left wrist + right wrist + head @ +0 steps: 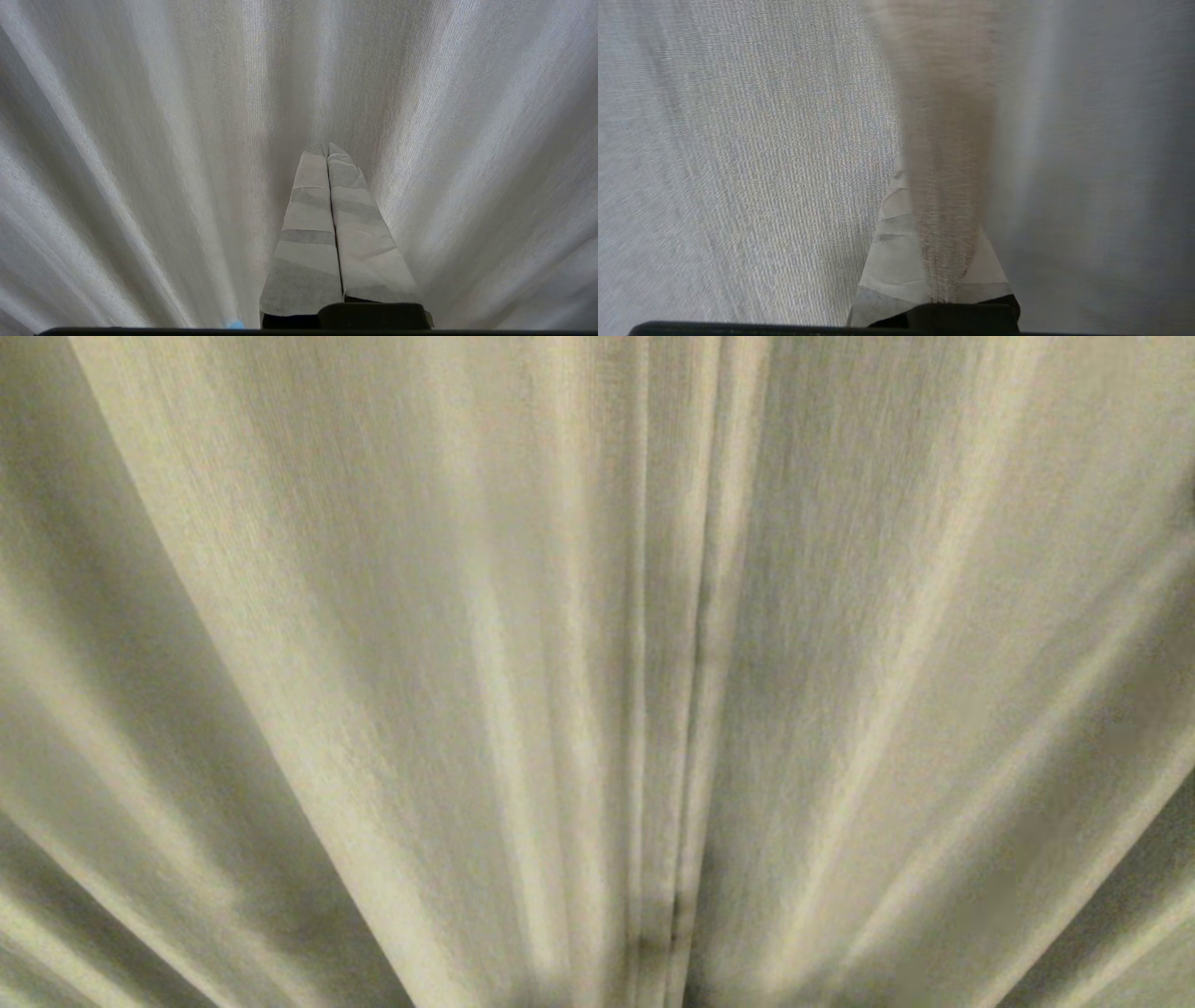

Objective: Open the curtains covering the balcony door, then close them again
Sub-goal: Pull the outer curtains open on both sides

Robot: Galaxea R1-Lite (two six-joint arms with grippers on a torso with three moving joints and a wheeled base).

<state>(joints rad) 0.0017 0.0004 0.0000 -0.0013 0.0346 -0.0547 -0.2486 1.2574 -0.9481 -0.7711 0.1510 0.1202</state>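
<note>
While the head cam is pressed up close, nothing but the curtains (373,644) fills its view: thick beige-cream woven fabric in long pleats fanning outward, w/ two hemmed edges (686,709) meeting in a vertical seam just right of centre. Neither arm nor gripper shows in that view, and no glass or frame shows through the cloth.

Left side first: the left gripper (327,151) has its two tape-wrapped fingers (308,224) pressed flat together, tips touching, nothing between them. Pleated cloth hangs directly ahead of the tips & spreads to both sides of them; whether the tips actually touch the fabric I can't tell. A small blue speck (233,323) sits at the cam housing edge, beside the finger base.

Right side: the right gripper (941,186) is clamped on a fold of the drape (945,140). The fold runs lengthwise btwn the two taped fingers (889,261), covering the tips and most of the gap, so only the outer flanks of the fingers show near the base. It looks tan & coarse-woven. More cloth lies flat on either side of the gripper: visibly ribbed weave on one side, smoother & shadowed on the other.
</note>
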